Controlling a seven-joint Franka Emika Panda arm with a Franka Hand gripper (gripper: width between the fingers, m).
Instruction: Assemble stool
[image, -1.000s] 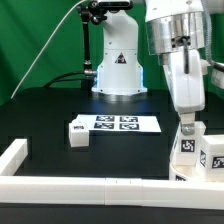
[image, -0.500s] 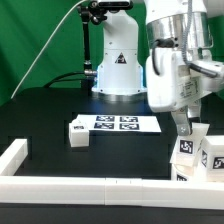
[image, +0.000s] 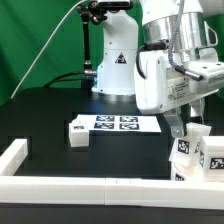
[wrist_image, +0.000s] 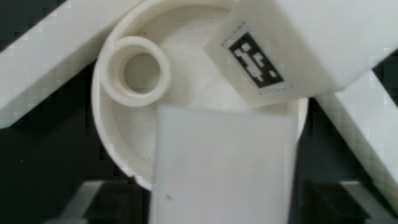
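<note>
In the wrist view the stool's round white seat (wrist_image: 187, 120) shows a round socket (wrist_image: 139, 72). One white leg (wrist_image: 228, 165) stands against it between my fingers. A second leg with a black-and-white tag (wrist_image: 263, 55) sits beyond it. My gripper (wrist_image: 222, 208) is open, and dark gaps separate both fingers (wrist_image: 93, 205) from the leg. At the exterior view's right, the gripper (image: 182, 127) hangs just over the tagged stool parts (image: 188, 150) near the rail. Another loose leg (image: 78, 131) lies left of the marker board.
The marker board (image: 125, 123) lies flat mid-table. A long white border rail (image: 80, 186) runs along the front, and it turns back at the exterior view's left (image: 12, 158). The arm's white base (image: 115, 65) stands behind, with a cable at its side.
The fingers have parted from the leg they were shut on. The hand has swung while staying over the stool parts.
</note>
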